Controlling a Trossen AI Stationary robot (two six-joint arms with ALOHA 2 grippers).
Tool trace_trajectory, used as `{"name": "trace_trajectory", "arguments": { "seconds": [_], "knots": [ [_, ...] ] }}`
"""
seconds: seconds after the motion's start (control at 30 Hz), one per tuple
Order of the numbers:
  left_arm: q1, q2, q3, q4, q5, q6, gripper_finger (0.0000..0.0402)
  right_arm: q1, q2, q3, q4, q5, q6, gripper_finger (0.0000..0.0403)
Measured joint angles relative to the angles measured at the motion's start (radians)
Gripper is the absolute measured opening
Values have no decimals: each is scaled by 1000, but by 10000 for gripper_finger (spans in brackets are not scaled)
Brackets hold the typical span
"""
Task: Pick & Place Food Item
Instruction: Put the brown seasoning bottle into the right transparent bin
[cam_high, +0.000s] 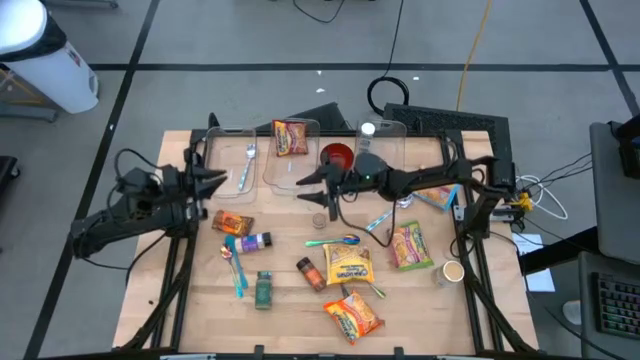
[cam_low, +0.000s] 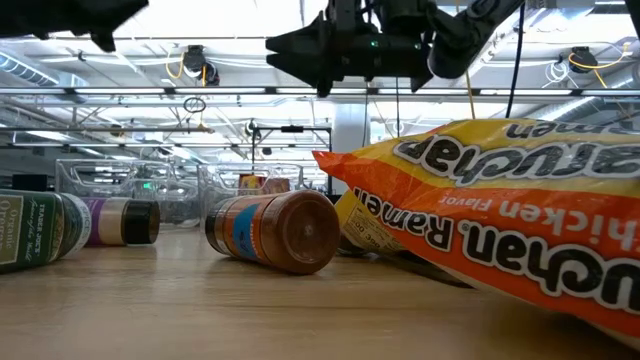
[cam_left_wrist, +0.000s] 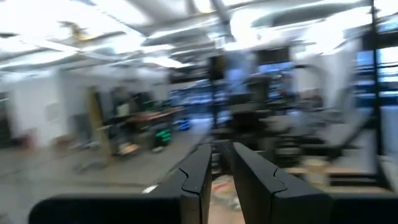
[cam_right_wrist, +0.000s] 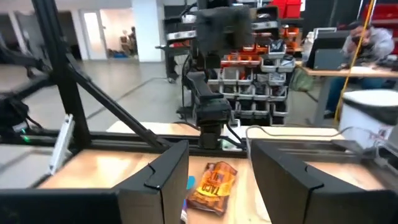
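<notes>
Food items lie scattered on the wooden table (cam_high: 200, 300): an orange ramen packet (cam_high: 352, 315) near the front, a yellow packet (cam_high: 348, 265), a green-and-red packet (cam_high: 408, 245), a small orange packet (cam_high: 232, 222) and a brown spice bottle (cam_high: 311, 272). Another ramen packet (cam_high: 290, 137) lies in a clear bin at the back. My right gripper (cam_high: 306, 188) hangs open above the table's middle, pointing left, with nothing between its fingers (cam_right_wrist: 214, 168). My left gripper (cam_high: 217, 185) hovers high at the left side, its fingers a little apart (cam_left_wrist: 221, 171) and empty.
Clear bins (cam_high: 232, 160) and a red bowl (cam_high: 337, 155) stand along the far edge. Spoons (cam_high: 335, 241), a green bottle (cam_high: 263, 290), a purple-labelled bottle (cam_high: 252, 241) and a small cup (cam_high: 453, 271) lie among the food. In the low view the ramen packet (cam_low: 500, 210) fills the near right.
</notes>
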Motion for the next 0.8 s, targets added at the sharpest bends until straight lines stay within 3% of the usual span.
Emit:
{"name": "trace_trajectory", "arguments": {
  "seconds": [0.13,0.2,0.57,0.8],
  "knots": [
    [1,18,0,-6,-184,-46,72,18,0,0,0,32,-46,165],
    [1,27,0,-9,-191,-60,72,22,0,0,-1,32,-49,164],
    [0,33,0,-54,216,68,72,20,0,0,4,31,-50,165],
    [0,56,-1,-89,233,56,72,20,0,0,17,31,-105,165]
  ]
}}
